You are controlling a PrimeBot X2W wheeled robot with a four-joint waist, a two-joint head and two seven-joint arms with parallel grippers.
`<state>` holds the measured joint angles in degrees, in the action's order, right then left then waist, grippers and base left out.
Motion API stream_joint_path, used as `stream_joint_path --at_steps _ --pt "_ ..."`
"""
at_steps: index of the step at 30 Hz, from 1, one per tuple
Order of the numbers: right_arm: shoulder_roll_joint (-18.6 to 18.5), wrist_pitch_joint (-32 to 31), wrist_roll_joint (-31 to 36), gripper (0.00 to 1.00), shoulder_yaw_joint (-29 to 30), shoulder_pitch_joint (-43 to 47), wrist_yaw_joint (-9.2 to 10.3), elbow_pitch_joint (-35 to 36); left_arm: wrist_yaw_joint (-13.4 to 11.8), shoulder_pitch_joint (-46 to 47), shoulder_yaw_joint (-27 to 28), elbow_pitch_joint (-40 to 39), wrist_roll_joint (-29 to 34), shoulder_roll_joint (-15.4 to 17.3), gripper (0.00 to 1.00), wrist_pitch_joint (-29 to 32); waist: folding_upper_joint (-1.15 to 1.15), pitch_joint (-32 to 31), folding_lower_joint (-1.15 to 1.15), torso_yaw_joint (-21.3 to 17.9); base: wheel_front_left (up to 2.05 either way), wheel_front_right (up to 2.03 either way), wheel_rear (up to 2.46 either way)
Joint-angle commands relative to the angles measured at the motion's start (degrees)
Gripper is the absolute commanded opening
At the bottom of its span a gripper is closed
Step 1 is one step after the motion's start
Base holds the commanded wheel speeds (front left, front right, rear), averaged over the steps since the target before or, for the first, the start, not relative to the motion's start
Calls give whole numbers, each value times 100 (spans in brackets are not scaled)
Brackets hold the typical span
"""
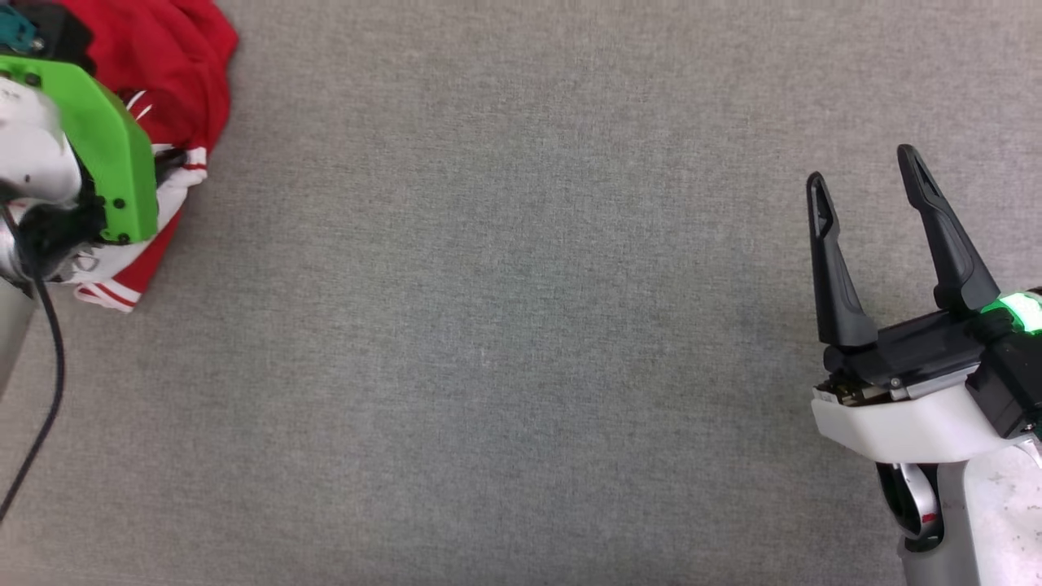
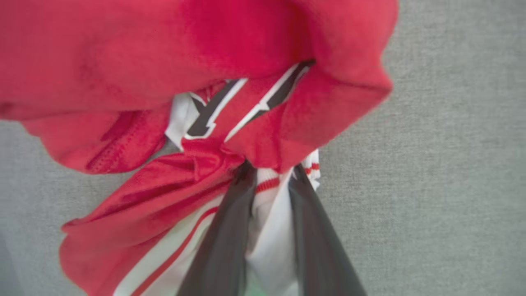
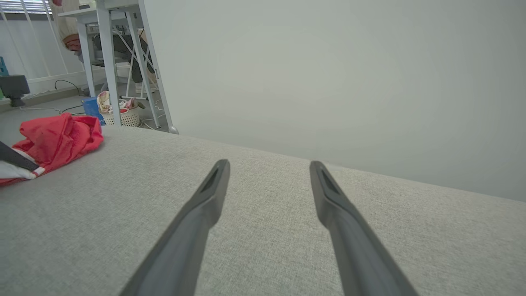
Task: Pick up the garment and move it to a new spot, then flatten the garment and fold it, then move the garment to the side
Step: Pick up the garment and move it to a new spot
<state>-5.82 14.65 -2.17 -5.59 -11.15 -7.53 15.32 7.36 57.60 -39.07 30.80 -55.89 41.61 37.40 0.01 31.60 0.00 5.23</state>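
Left wrist view shows the left hand (image 2: 272,169) pinching the soft, limp shirt (image 2: 164,61) by its white sleeve (image 2: 269,234); right hand (image 1: 863,167) spread.

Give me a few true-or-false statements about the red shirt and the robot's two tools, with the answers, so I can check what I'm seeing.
1. The shirt lies bunched up at the far left of the grey surface. True.
2. The right tool is holding a sleeve. False: it is open with nothing in it, well away from the shirt.
3. The left tool is pinching white fabric with red-striped trim. True.
4. The shirt is spread flat and neatly folded. False: it is a crumpled heap, with only part of its black print showing.
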Motion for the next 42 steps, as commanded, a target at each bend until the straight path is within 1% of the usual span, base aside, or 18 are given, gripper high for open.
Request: stream_joint_path --at_steps 1,6,10,13,15,19,25,28,34,38,42 --pt "24 35 -51 100 2 39 4 -28 13 -147 -114 -122 -33 -66 0 -172 -1 -308 0 78 0 0 0" --pt "101 35 -130 100 47 219 4 -111 13 -78 -452 -878 -30 201 0 -726 -1 -824 0 197 0 0 0" --pt "157 35 -180 100 71 347 4 -155 13 -55 -823 -1502 -16 362 0 -923 -1 -1146 0 245 0 0 0" --pt "198 35 -220 100 87 418 4 -185 13 -55 -1081 -1889 3 345 0 -1067 -1 -1331 0 229 0 0 0" --pt "220 35 -245 100 94 464 4 -195 13 -46 -1244 -2092 42 259 0 -1168 -1 -1417 0 197 0 0 0" --pt "256 35 -283 100 150 527 4 -190 13 36 -1591 -2329 154 -121 0 -1349 -1 -1546 0 55 0 0 0" --pt "283 35 -314 100 319 565 4 -161 13 343 -2132 -2283 308 -969 0 -1666 -1 -1565 0 -298 0 0 0" --pt "289 35 -329 100 390 539 4 -135 13 517 -2429 -2045 328 -1447 0 -1834 -1 -1480 0 -539 0 0 0" --pt "292 35 -495 100 660 517 4 -91 13 600 -3082 -1317 415 -2260 0 -2220 -1 -1219 0 -913 0 0 0" --pt "293 35 -572 100 833 512 4 -96 13 368 -3332 -829 465 -2747 0 -2392 -1 -1061 0 -1018 0 0 0" --pt "293 35 -603 100 859 445 4 -87 13 -17 -3419 -547 645 -3107 0 -2289 -1 -922 0 -1073 0 0 0"
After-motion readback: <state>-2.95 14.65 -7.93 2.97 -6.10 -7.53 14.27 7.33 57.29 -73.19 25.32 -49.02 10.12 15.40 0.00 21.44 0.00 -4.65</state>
